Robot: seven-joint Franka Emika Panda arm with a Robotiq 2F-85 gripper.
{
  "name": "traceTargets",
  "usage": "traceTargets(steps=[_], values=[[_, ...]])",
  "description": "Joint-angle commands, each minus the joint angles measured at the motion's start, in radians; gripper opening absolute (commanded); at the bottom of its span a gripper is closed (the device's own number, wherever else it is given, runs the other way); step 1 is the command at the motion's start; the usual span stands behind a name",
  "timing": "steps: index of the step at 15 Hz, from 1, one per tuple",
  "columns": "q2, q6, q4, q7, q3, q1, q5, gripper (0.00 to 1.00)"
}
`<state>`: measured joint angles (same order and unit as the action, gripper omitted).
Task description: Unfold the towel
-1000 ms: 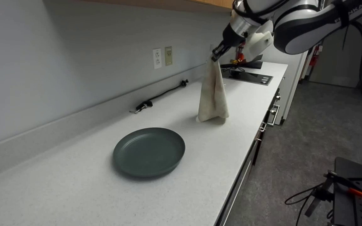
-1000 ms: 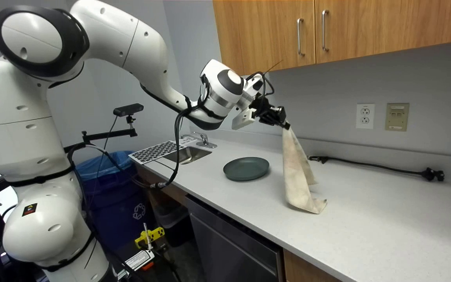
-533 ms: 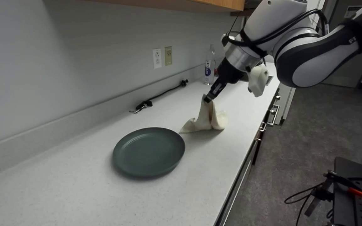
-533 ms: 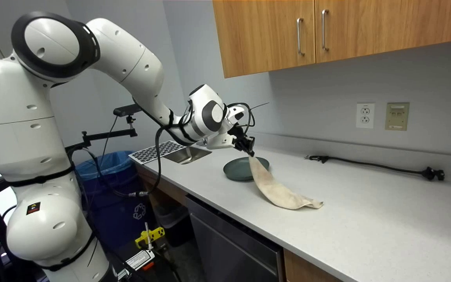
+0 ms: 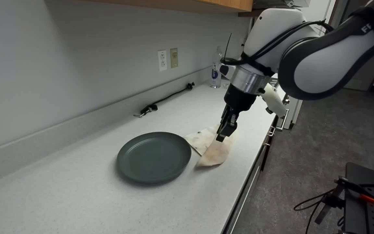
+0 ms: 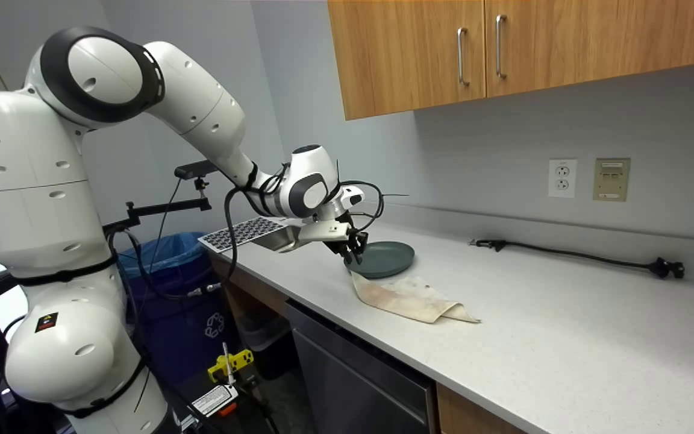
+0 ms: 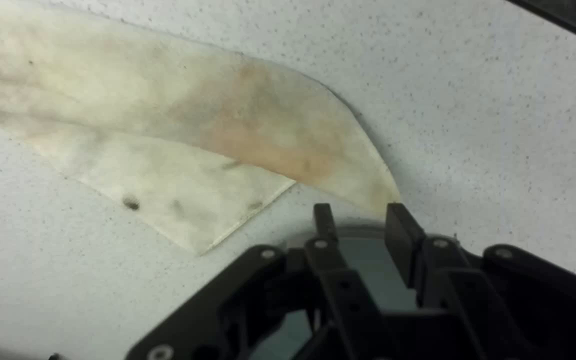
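Though lopsided, the towel (image 7: 238, 107) lengthwise toward the gripper (image 7: 362, 214); tapered end foremost.

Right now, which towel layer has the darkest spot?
The paler bottom layer, partly covered: the darkest spot sits by its edge. The top layer shows a brownish stain in the wrist view.

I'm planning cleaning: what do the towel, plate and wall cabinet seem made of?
Towel: matte fabric, perhaps cotton, given its limp fold.
Plate: smooth and fairly matte, plastic or ceramic; its even dark green leaves this open.
Wall cabinet: satin wood or laminate, judging by the visible grain.
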<state>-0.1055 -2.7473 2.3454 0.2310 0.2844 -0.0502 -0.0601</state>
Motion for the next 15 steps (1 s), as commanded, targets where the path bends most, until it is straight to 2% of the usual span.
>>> traceTargets(steps=[1, 6, 10, 15], values=[[0.033, 0.124, -0.023, 0.147, -0.079, 0.022, 0.04, 0.66], [-0.004, 0.189, -0.063, 0.154, -0.182, 0.018, -0.039, 0.99], [-0.076, 0.235, -0.117, 0.143, -0.238, 0.004, -0.042, 1.0], [-0.208, 0.32, -0.222, 0.167, -0.271, -0.034, 0.02, 1.0]])
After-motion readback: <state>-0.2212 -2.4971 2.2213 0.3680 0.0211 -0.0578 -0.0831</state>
